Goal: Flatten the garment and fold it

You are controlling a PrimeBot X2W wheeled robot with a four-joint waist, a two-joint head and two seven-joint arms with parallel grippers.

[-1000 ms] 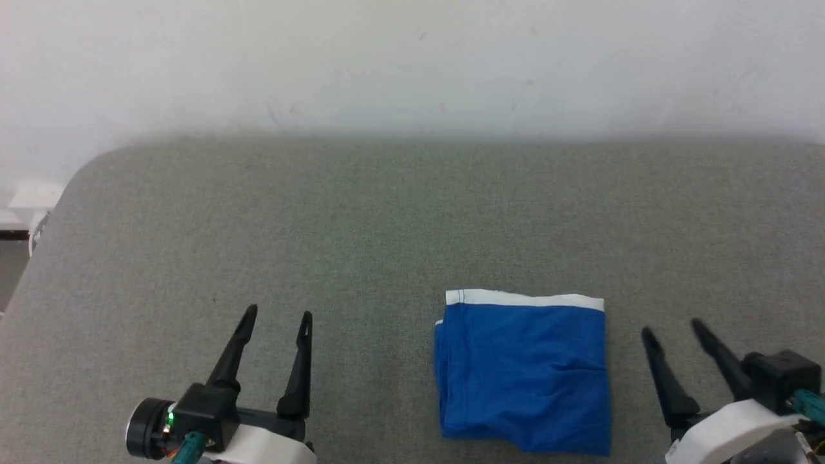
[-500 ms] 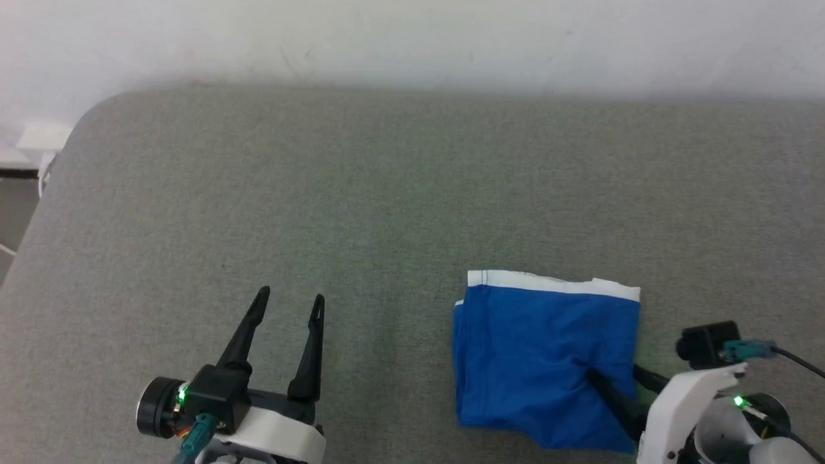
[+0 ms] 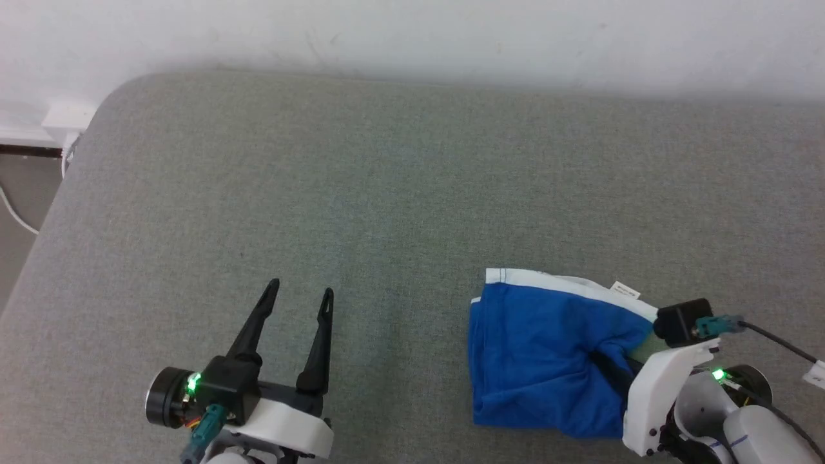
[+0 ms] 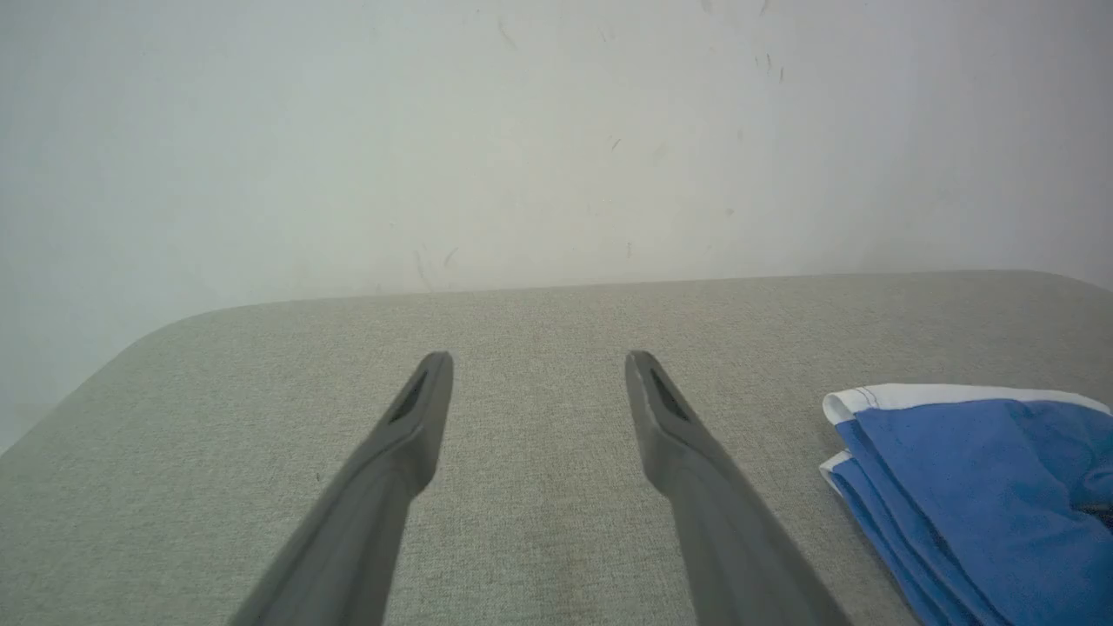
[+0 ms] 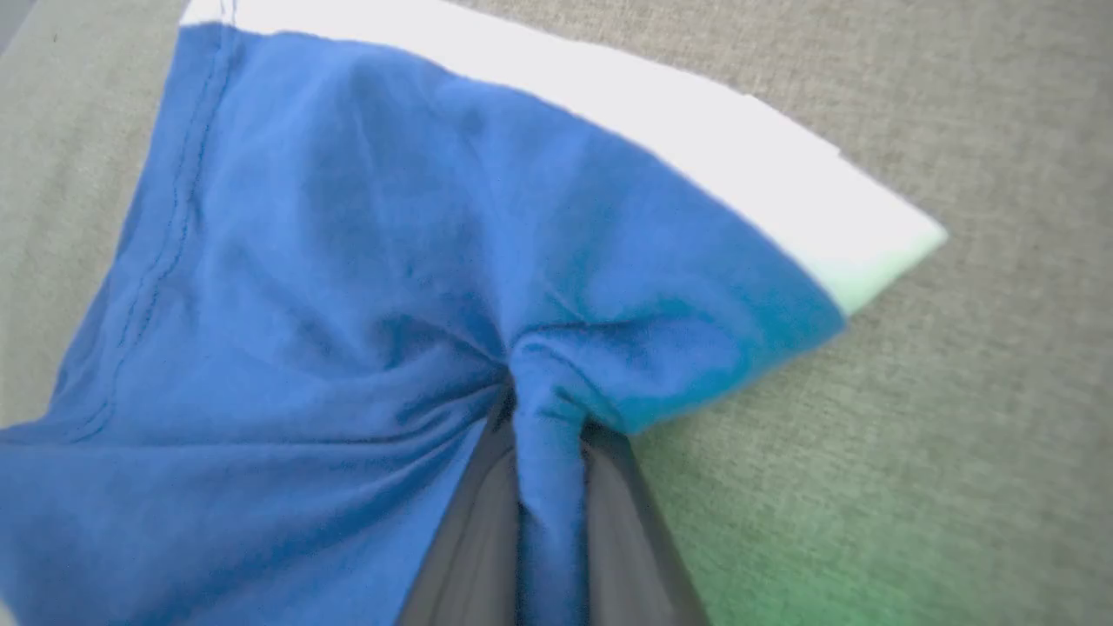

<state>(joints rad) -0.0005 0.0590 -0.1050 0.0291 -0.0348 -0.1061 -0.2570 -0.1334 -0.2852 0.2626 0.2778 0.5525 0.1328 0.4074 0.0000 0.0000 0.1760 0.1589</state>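
Note:
The garment (image 3: 541, 351) is a folded bright blue pair of shorts with a white stripe along its far edge and a small white label (image 3: 625, 290), lying on the grey surface at the lower right. My right gripper (image 3: 609, 364) is shut on a pinch of blue cloth near the garment's right edge; in the right wrist view the fold (image 5: 543, 409) bunches between the two dark fingers. My left gripper (image 3: 300, 295) stands open over bare cloth at the lower left, well apart from the garment (image 4: 974, 487).
A grey fabric-covered surface (image 3: 361, 193) spreads under everything, with a rounded far-left corner and a white wall (image 3: 412, 32) behind it. At the far left, floor and a white cable (image 3: 16, 216) lie beyond the edge.
My right gripper swung in over the garment's right side and closed on a fold of it, rumpling that edge. The head camera shifted. The left gripper stayed open.

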